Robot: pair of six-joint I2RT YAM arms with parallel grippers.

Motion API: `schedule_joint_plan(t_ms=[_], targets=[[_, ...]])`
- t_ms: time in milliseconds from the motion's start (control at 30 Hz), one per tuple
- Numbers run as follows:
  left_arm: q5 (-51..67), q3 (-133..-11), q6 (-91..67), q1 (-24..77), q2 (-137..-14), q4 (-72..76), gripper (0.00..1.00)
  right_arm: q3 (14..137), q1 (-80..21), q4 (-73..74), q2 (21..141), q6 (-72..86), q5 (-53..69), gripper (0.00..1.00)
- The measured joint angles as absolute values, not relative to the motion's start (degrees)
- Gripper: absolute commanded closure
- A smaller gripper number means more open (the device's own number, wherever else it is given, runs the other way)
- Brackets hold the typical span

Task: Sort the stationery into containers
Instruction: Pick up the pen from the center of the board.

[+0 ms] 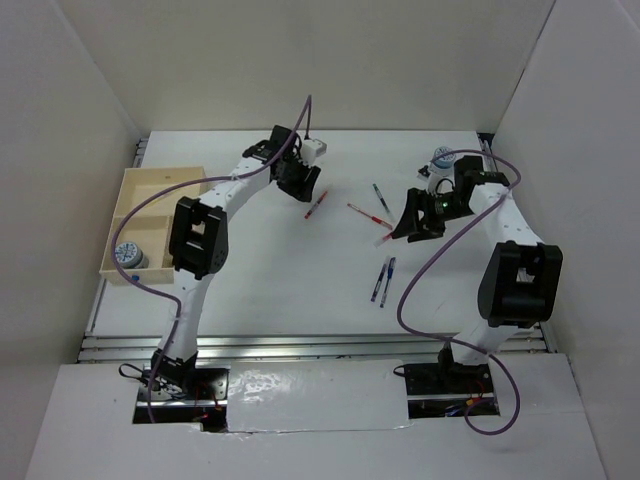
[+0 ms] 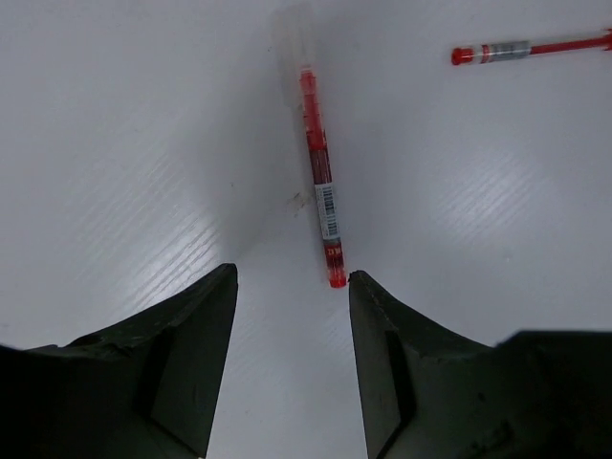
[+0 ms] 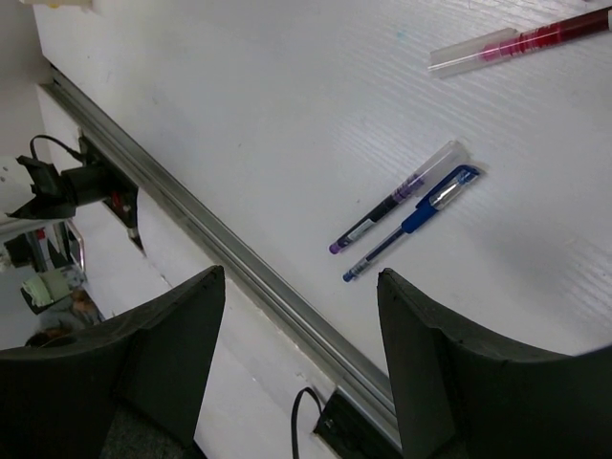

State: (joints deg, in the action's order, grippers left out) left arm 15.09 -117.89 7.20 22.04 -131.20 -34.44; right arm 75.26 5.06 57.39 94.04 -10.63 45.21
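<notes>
**Left gripper [image 2: 292, 277] open before red pen [image 2: 320, 182]**

Jaws stand wide, nothing held. The red pen lies flat on the table [image 2: 115, 143] just ahead of the fingertips, long axis pointing straight away. The right gripper [image 3: 301, 277], likewise open and empty, sits farther off.

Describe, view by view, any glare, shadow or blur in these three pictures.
Top external: glare on the glossy strip at the near edge. Left wrist: soft shadow on the table beside the nearer red pen, whose far end blurs. Right wrist: blue pen sharp, near fingers dark.
</notes>
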Motion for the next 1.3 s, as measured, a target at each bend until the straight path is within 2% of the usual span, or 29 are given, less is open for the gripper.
schedule_joint_plan(t_ms=[367,633,733,767,867,900,967,1033,1133,1300], targets=[[14.63,-120.01,3.97,24.03,-136.33,-31.86,0.33,73.8,6.04,56.84,93.97,-10.81,45.34,0.29],[11.75,-121.16,4.16,26.24,-140.53,-30.37,0.4,73.8,6.04,56.82,93.97,-10.94,45.5,0.29],[10.02,-121.34,4.03,27.22,-140.62,-30.22,0.54,73.8,6.11,56.84,93.95,-11.07,45.45,0.29],[9.43,-121.36,4.03,27.51,-140.84,-30.22,0.65,73.8,6.17,56.84,93.89,-11.16,45.45,0.29],[7.11,-121.86,4.38,28.36,-141.34,-30.06,0.79,73.8,6.39,56.86,93.6,-11.27,45.45,0.29],[6.63,-122.06,4.38,28.56,-141.43,-30.28,0.8,73.8,6.44,56.86,93.45,-11.33,45.45,0.29],[5.74,-122.39,4.6,28.77,-141.53,-30.92,0.92,73.8,6.44,56.86,93.23,-11.4,45.47,0.29],[6.2,-122.39,4.54,28.73,-141.53,-31.55,1.0,73.82,6.42,56.93,93.23,-11.42,45.45,0.29],[9.96,-119.79,4.27,27.35,-140.09,-30.2,1.0,73.82,6.42,56.97,93.21,-11.62,45.39,0.29],[15.7,-107.18,6.61,21.21,-130.69,-31.97,1.0,73.82,5.74,56.99,92.75,-12.05,43.94,0.29]])
